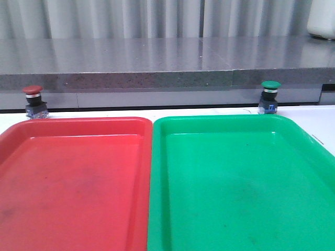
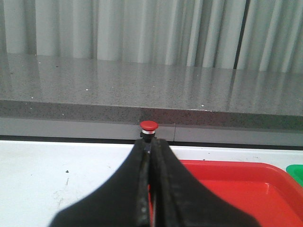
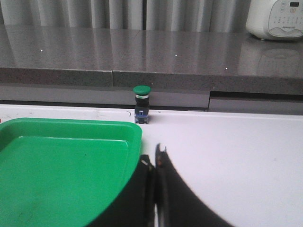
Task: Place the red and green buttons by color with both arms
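From the front view I see the red button (image 1: 34, 102) standing upright at the upper left of the frame, on the white counter (image 1: 209, 111) just behind the far left corner of the red tray (image 1: 78, 125). The green button (image 1: 270, 97) stands upright at the upper right, just behind the far edge of the green tray (image 1: 235, 123). The two trays lie side by side, rims touching at mid-frame, and neither button is in a tray. On my left wrist feed the left tool (image 2: 151, 156) has its fingers pressed together with nothing between them, and the red button (image 2: 148, 127) sits beyond the tips at the centre of the frame, apart from them. On my right wrist feed the right tool (image 3: 155, 163) is likewise closed down to a slit and empty; the green button (image 3: 141, 103) stands further off, above centre, near the tray's corner (image 3: 128, 130).
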You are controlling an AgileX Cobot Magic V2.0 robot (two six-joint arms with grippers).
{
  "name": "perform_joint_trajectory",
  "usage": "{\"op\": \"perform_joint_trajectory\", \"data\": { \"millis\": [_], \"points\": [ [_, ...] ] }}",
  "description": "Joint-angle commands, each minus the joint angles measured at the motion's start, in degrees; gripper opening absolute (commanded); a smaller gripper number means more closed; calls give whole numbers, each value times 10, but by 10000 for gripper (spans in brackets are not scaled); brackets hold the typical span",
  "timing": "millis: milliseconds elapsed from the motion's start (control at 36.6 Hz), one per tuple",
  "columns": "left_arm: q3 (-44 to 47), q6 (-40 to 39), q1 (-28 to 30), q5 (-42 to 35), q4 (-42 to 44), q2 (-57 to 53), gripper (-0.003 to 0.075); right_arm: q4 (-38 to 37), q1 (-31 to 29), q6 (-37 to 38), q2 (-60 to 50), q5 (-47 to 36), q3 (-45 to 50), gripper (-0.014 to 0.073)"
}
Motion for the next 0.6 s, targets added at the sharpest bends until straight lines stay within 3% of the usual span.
{"op": "perform_joint_trajectory", "data": {
  "millis": [0,574],
  "points": [
    [14,0,0,-46,-4,-10,-20,-7,-3,-3,-10,-49,-3,-106],
    [-5,0,0,-68,-4,-10,-20,-7,-3,-3,-10,-49,-28,-106]
  ]
}}
